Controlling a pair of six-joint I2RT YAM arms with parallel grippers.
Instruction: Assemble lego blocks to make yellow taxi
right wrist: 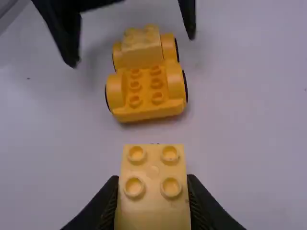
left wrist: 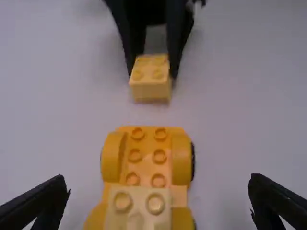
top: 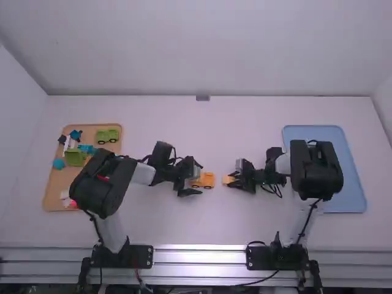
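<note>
Right gripper: closed on pale yellow block, 1 finger each side, 4 studs up. Block is near the car base, on its right, gap between them. Can't tell if the block touches the table.

Left gripper: open, 1 finger to each side of the car base's left end, both clear of it, nothing gripped.

Car base: yellow-orange, wheels down on the table, between the 2 grippers. 1 pale yellow block, call it the cab block, sits on the base's left end. 6 bare studs on the base, 2 x 3, on the side facing the right gripper. Yellow fenders flank the studs, black wheel shows at 1 of them.

Farther out: tan tray well left of the car base, partly behind the left arm. In it: green vehicle at the far side, green block nearer the middle, pink piece at the near side, plus small blue and white pieces. Blue tray well right of the car base, partly behind the right arm.
</note>
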